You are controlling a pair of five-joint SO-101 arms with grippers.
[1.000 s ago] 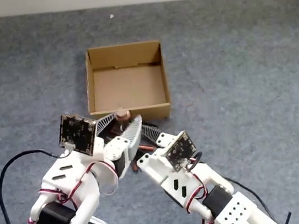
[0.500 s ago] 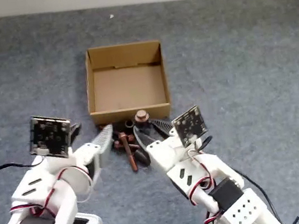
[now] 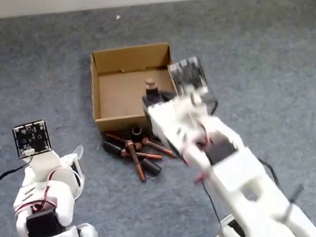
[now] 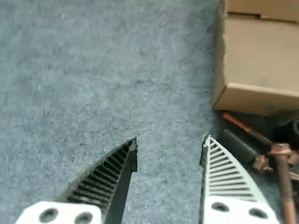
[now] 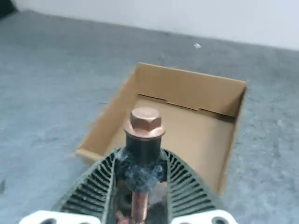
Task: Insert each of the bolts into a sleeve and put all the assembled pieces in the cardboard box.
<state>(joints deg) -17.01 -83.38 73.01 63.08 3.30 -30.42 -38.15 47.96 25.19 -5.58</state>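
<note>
Clamping assembled piece (image 5: 145,135) upright, right gripper (image 5: 142,163) hangs over cardboard box (image 3: 129,50), toward 3 o'clock wall. Step: boxing. Next move likely calls for lowering, then release. Left gripper (image 4: 169,147) spread, empty, 8 o'clock of loose bolts and sleeves (image 3: 136,154) at box's 6 o'clock.

One cardboard box (image 3: 129,51), two arms (image 3: 45,196) (image 3: 229,164)

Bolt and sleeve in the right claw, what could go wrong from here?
1. The right claw clamps the sleeve, not the bolt; if it tilts, the bolt may slide out.
2. The piece is upright above the cardboard box; dropped from there, it could bounce over the low walls.
3. The loose pile crowds the box's front wall, so the open left claw may have awkward picks.
</note>
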